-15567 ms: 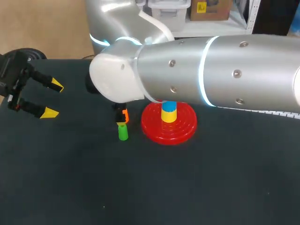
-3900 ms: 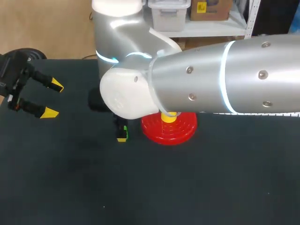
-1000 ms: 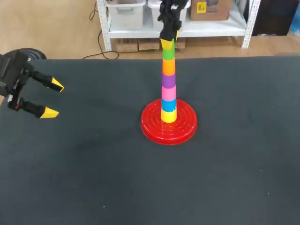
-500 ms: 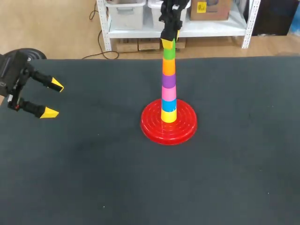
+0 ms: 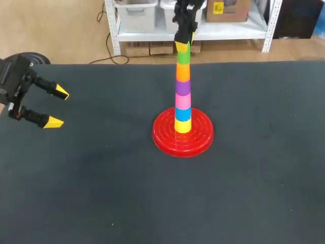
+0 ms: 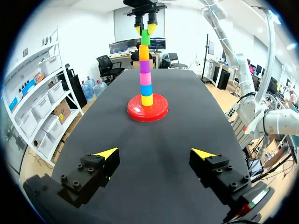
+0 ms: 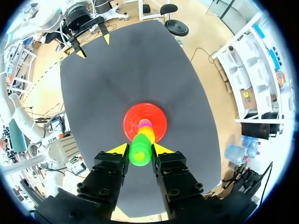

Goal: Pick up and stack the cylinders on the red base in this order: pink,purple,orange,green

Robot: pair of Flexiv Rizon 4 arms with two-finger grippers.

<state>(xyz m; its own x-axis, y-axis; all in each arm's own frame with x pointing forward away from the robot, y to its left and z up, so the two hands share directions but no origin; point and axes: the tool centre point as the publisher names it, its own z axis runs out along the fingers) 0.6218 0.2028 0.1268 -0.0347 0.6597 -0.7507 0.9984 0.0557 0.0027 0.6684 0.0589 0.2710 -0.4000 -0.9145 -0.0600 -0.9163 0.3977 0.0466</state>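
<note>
Right gripper rose | right jaws pinch green cylinder atop upright stack | left jaws spread

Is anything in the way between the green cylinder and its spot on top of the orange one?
Nothing visible. The green cylinder already sits directly on the orange cylinder, with the right gripper closed on its sides.

Head view. A table with a matte black top fills most of the frame. Beyond its far edge, tan floor occupies the upper left. A white shelf stands at upper centre, holding what appear to be storage bins.
</note>
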